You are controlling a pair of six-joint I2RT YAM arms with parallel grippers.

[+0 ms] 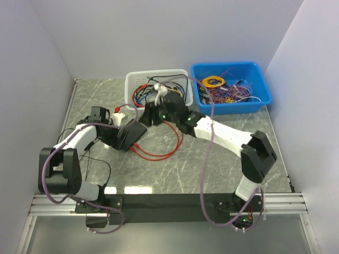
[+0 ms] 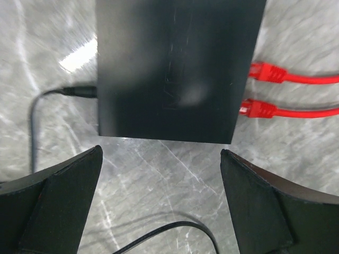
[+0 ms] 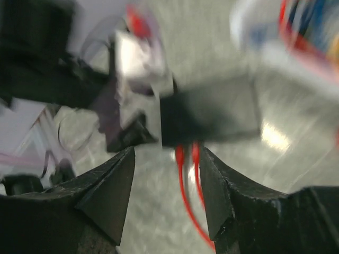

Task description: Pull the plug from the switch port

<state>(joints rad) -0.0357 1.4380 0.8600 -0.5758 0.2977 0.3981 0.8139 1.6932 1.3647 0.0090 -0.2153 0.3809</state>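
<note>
My right claw (image 3: 167, 185), apart and empty, should pinch the stiff red plug (image 3: 180, 153) ahead by its body; the network switch (image 3: 212, 114) may slide.

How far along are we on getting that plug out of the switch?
Done: nothing visible yet; the upper red plug and lower red plug both sit against the switch port edge. In hand: nothing; the left gripper is open near the switch, the right gripper open and empty, its view blurred. Left: grip a plug and pull it out.
</note>
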